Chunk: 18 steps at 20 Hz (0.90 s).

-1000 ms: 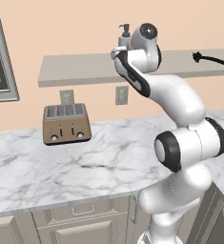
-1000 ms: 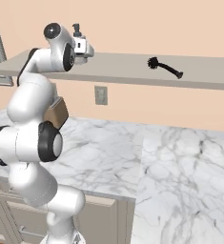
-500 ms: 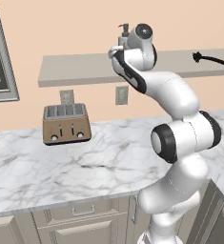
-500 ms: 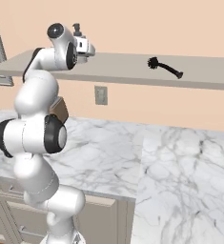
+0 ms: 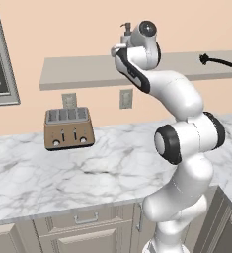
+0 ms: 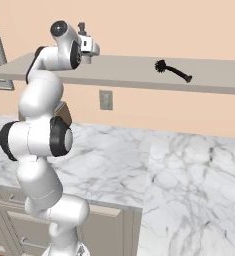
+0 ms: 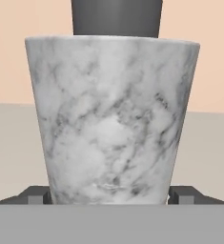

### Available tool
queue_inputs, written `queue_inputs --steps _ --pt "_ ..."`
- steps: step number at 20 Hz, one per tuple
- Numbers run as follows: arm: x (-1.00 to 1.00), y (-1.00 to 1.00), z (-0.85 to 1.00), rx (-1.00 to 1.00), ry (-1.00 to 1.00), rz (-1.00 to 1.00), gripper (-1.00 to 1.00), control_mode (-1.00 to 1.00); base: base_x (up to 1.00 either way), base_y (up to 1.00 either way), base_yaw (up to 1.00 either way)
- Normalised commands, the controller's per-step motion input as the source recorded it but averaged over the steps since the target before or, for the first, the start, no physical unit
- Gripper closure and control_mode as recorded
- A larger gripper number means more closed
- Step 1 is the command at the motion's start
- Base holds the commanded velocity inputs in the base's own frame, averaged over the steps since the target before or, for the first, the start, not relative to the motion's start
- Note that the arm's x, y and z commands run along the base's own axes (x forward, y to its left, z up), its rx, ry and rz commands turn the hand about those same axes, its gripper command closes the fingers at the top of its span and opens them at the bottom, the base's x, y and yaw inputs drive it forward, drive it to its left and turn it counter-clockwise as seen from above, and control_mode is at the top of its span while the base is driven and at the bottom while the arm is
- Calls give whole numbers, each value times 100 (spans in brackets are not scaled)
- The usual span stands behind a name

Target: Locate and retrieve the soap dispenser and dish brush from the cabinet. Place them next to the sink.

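Lifting the soap dispenser (image 5: 125, 32) is judged to be the step in hand.

Left base view: the arm reaches up to the cabinet (image 5: 83, 71), a flat doorless shelf board on the wall, and its wrist covers most of the bottle, so that only the dark pump top shows above the hand. The dish brush (image 5: 217, 61) lies well apart at the shelf's far right end. A brown toaster (image 5: 68, 128) stands on the marble bench (image 5: 88, 170) below.

Right base view: the claw (image 6: 90, 48) sits at shelf height with the soap dispenser's pump top (image 6: 82, 26) just above it. The dish brush (image 6: 173, 71) lies flat on the shelf, bristled head toward the arm.

Hand view: the marbled body of the soap dispenser (image 7: 112, 119) stands upright and centred, with one dark fingertip (image 7: 36, 195) at each lower side of it. The claw is spread about as wide as the bottle's base, the tips against the body, holding it.

To do the step well, the fingers should stay closed evenly on the body, below the pump, and the bottle should be lifted straight up before it is drawn off the shelf, since a tapered body may slip downward in a loose hold.
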Motion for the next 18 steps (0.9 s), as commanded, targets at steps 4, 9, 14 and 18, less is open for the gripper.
queue_inputs --steps 4,9,14,18 --pt "-23 14 -2 6 -7 -2 100 -100 0 0 0" --pt "-61 14 1 4 -10 0 100 -100 0 0 0" --pt "-91 1 7 0 -6 0 100 -100 0 0 0" --pt "-100 0 10 0 -7 1 100 -100 0 0 0"
